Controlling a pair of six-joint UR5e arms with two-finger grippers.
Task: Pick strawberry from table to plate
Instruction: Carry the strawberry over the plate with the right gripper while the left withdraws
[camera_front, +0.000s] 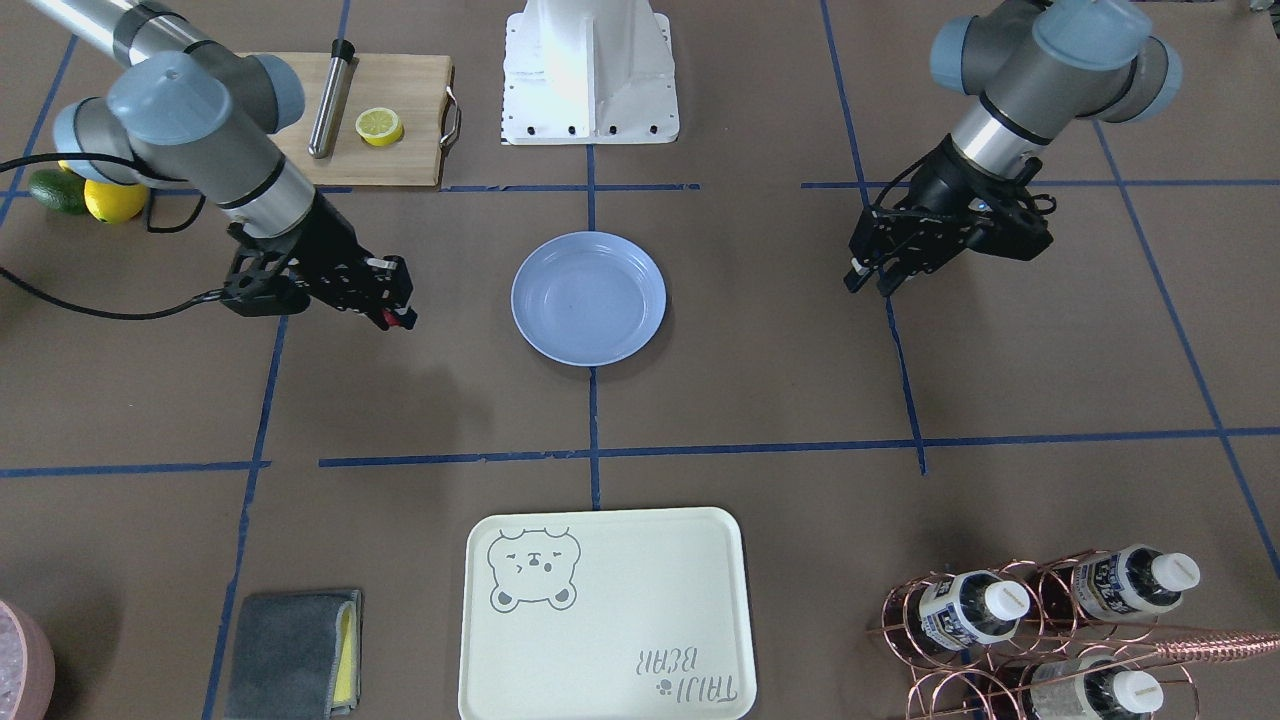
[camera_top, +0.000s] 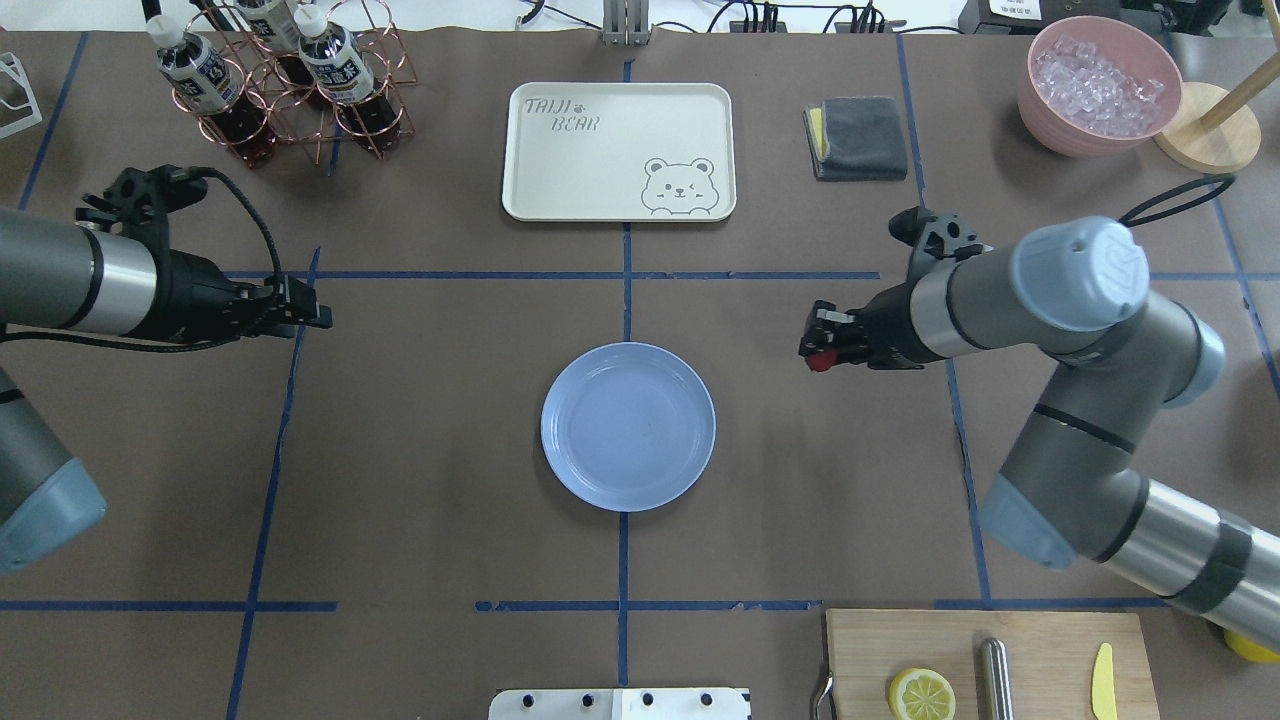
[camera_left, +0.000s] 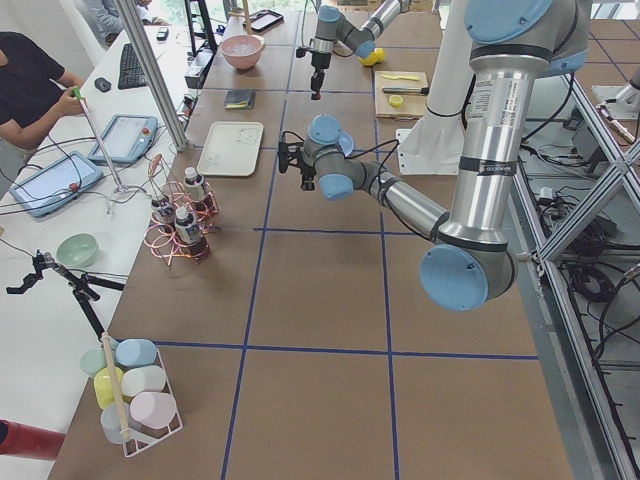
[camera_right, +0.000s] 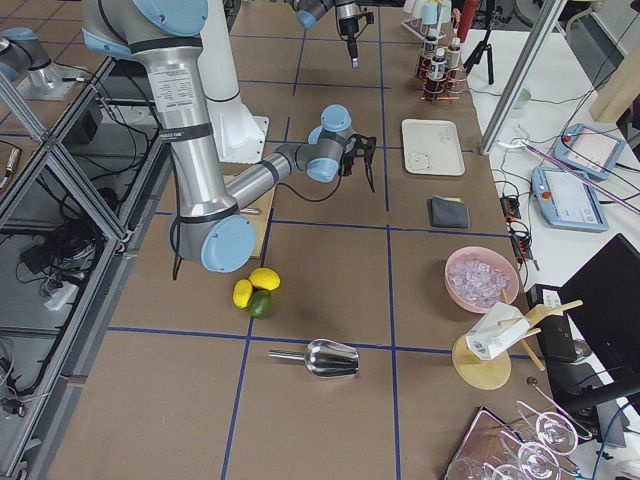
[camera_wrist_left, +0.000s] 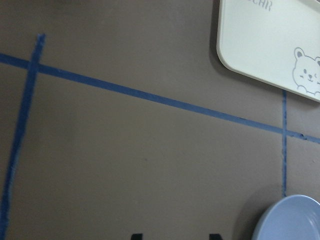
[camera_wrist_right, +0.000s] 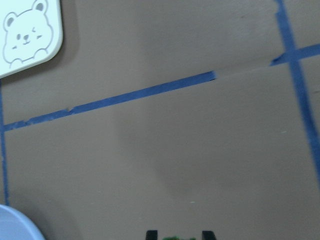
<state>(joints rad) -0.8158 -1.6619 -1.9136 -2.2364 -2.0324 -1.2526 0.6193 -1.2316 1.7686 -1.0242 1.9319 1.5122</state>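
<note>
The light blue plate (camera_top: 628, 425) lies bare in the middle of the brown table (camera_top: 430, 480); it also shows in the front view, plate (camera_front: 588, 297). My right gripper (camera_top: 812, 345) hovers to the plate's right, shut on the small red strawberry (camera_top: 819, 361). In the front view the strawberry (camera_front: 402, 319) peeks out at the fingertips of the right gripper (camera_front: 395, 300). The right wrist view shows only its green leaves between the finger ends. My left gripper (camera_top: 318, 315) hangs far to the plate's left, open with nothing in it, also seen as left gripper (camera_front: 868, 280).
A cream bear tray (camera_top: 620, 150) lies beyond the plate. A copper rack of bottles (camera_top: 280, 85) stands at far left, a grey cloth (camera_top: 858, 137) and pink ice bowl (camera_top: 1098, 85) at far right. A cutting board (camera_top: 985, 665) with a lemon half (camera_top: 921, 693) sits near the robot.
</note>
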